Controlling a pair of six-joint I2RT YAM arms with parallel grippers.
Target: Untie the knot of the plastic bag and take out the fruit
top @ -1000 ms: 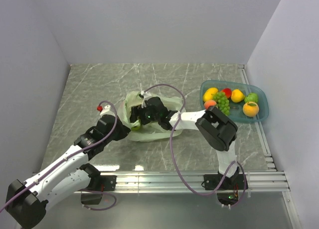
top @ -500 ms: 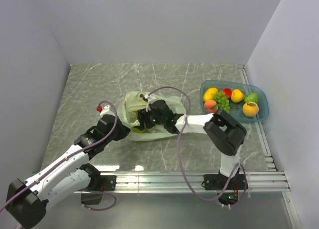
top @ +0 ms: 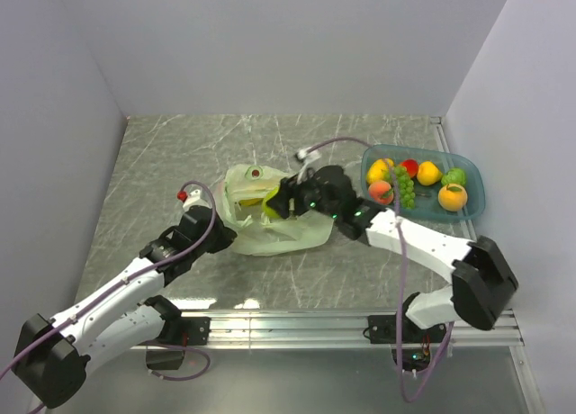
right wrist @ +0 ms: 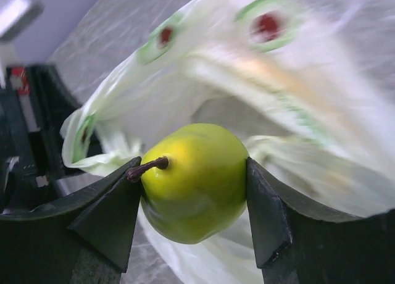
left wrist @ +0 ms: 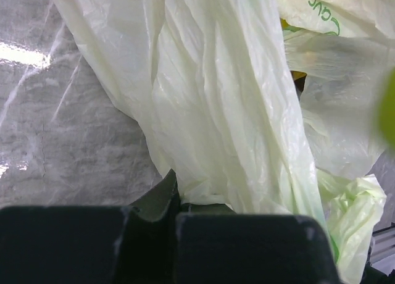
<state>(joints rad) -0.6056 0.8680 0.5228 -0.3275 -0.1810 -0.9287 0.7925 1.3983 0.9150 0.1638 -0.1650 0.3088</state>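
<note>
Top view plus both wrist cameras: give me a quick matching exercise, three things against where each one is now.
Things:
1. pear
2. plastic bag
3. grapes

Places:
A. in the blue tray
B. pinched in the left gripper
C. clamped in the right gripper

Pairs: 1-C, 2-B, 3-A

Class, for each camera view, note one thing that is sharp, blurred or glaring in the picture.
Right wrist: the pear is sharp, the plastic bag behind it smeared by blur. Left wrist: the bag's folds are crisp; a bright glare patch sits on the table at left. Top external: evenly lit, with a pale reflection on the table's near edge.
</note>
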